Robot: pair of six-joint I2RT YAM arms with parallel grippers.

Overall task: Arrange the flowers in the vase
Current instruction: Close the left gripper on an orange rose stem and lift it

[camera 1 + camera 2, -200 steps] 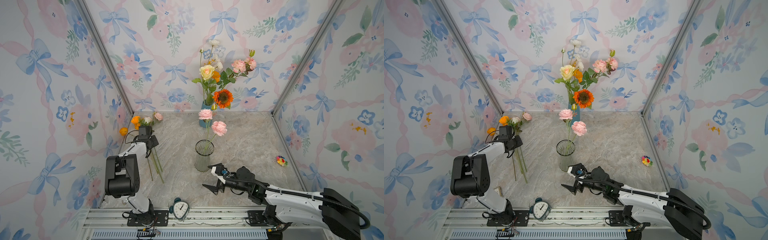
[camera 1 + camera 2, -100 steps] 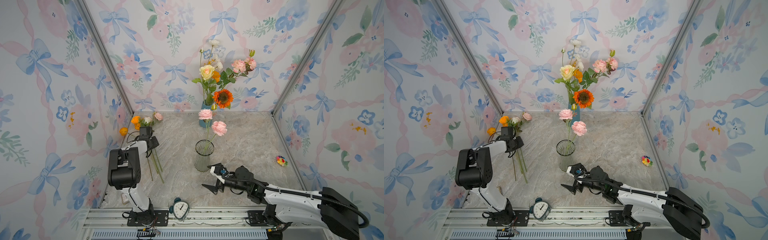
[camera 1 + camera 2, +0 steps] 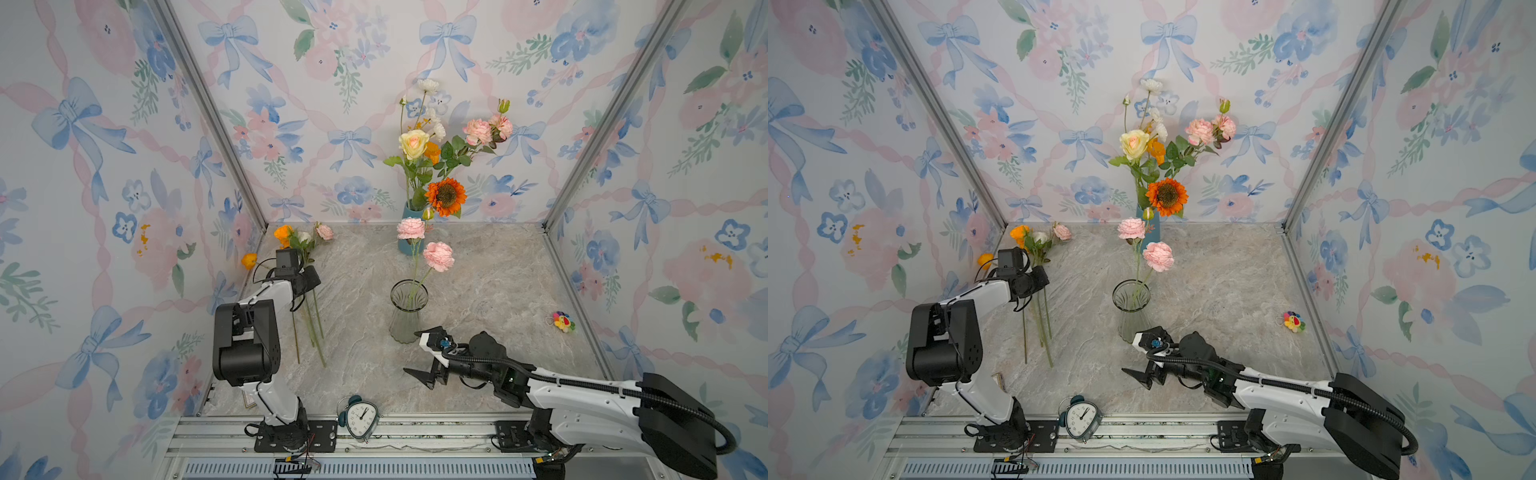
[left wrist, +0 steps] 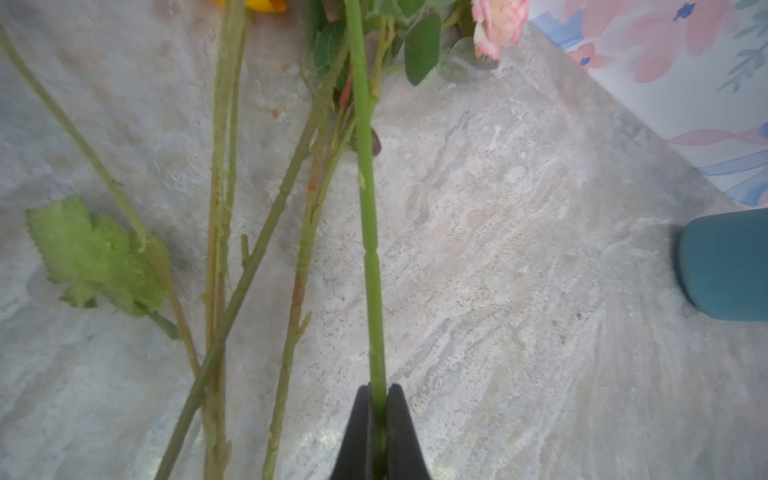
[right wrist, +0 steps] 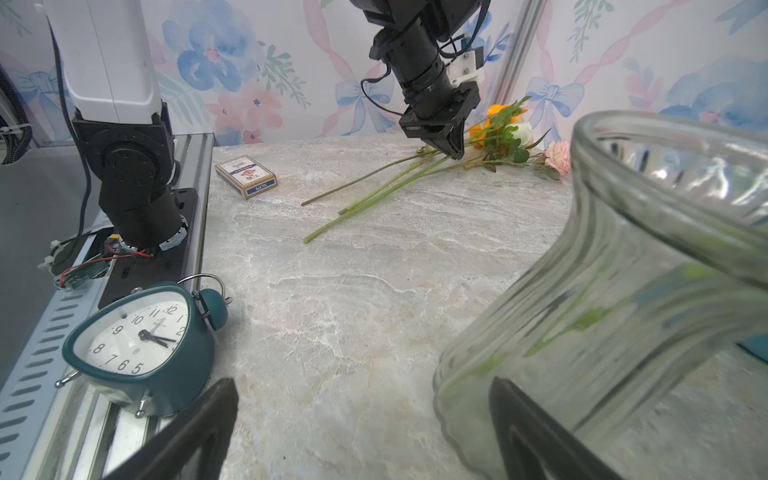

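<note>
Flowers [image 3: 283, 232] are at the pickup step. Just in front of the glass vase [image 3: 403, 324], your right hand [image 3: 420, 351] gapes wide and empty. Left of the vase, your left hand [image 4: 378, 397] is pinched on one green stem [image 4: 368, 232] among several lying loose on the surface [image 3: 478, 282]. Lift it clear of its neighbours, then tip it upright into the vase beside two pink blooms [image 3: 438, 255]. Stems are long and thin; orange, cream and pink heads lie farthest back.
</note>
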